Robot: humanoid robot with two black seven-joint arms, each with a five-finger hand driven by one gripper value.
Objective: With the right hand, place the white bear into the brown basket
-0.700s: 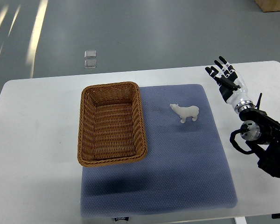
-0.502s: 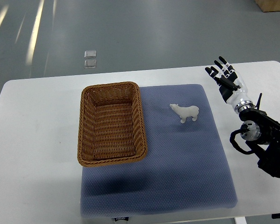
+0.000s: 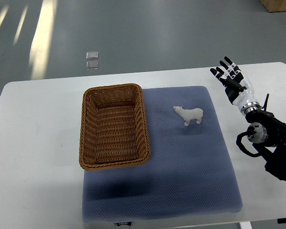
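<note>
One arm in view, entering from the right edge of the frame; no left arm seen

Right hand sits at upper right, over the bare white bench, just off the right edge of the blue mat. Fingers spread and pointing toward the top of the frame, holding nothing. Reads as a ready pose ahead of the reach: open wide enough to take the toy once it comes across

Bear stands on its feet on the mat, right of frame centre, head toward the left. It is between hand and basket, apart from both, nearer the hand. Placement suits a right-side approach, with nothing in the way

Basket at centre left, long side running up-down in the frame, empty, its right part resting on the mat's left portion. Open top faces up, so a drop from above should do

Judgement: grasp not yet begun; task at its start. Next move calls for a leftward and downward reach. Bear is small and smooth-looking, so a slip or a knock-over seems the main risk

Two small clear squares lie on the floor at upper left, unrelated
</note>
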